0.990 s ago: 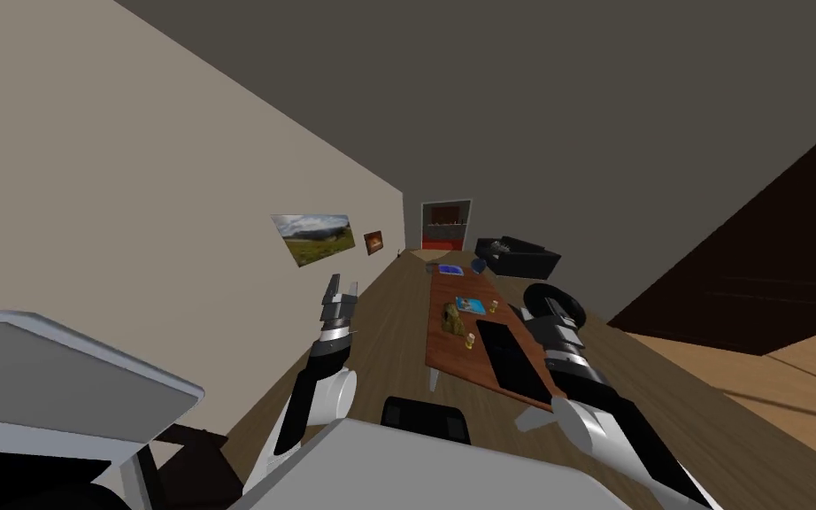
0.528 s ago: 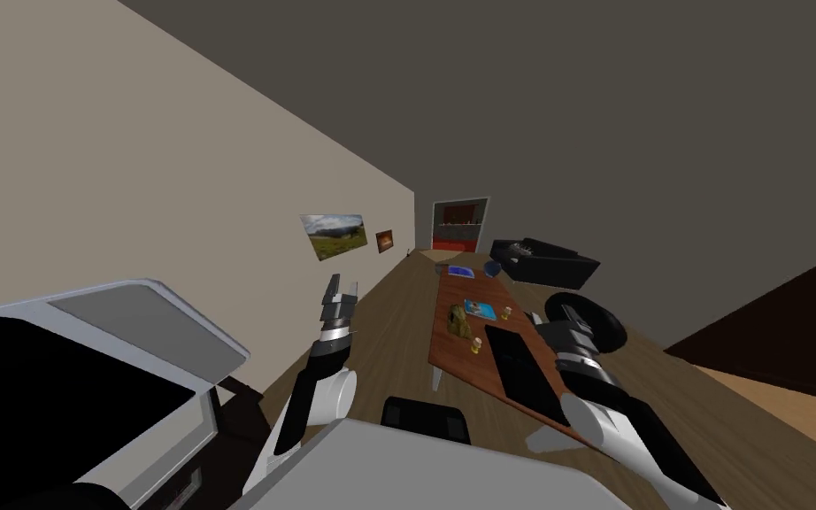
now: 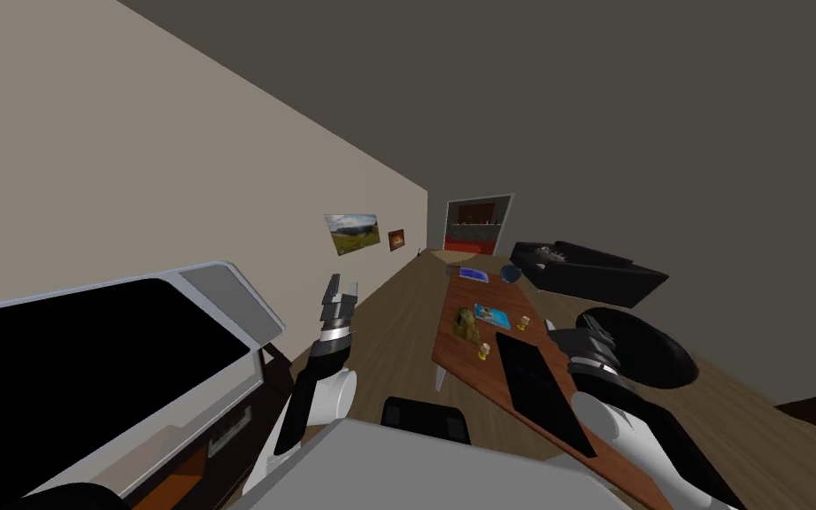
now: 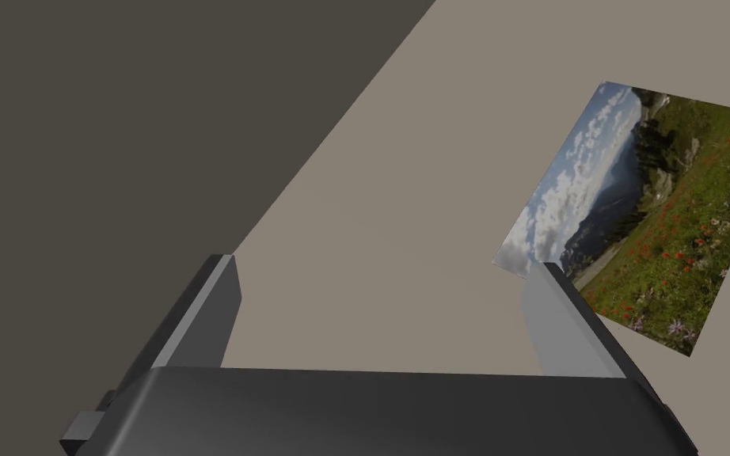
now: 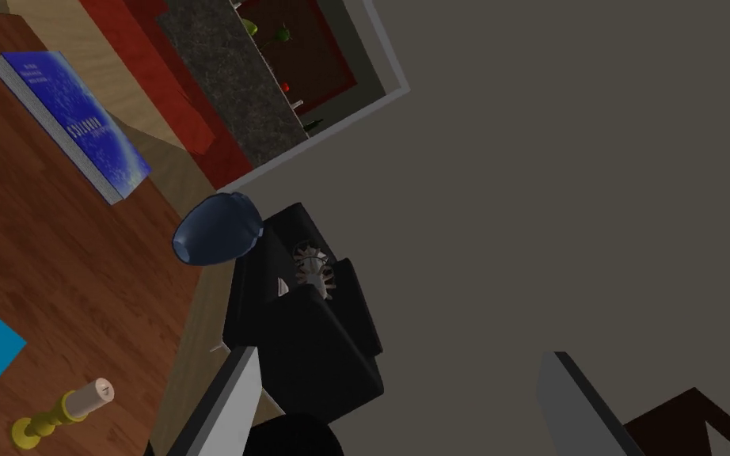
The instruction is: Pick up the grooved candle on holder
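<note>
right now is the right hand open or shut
Open: in the right wrist view the right hand has its two fingers standing wide apart, with nothing gripped between them.

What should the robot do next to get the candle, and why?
Probably swing the right arm's open jaws sideways toward the candle on the brown table. The candle stands in its yellow holder off to one side of the jaws, not between them, so they likely need lining up first.
</note>
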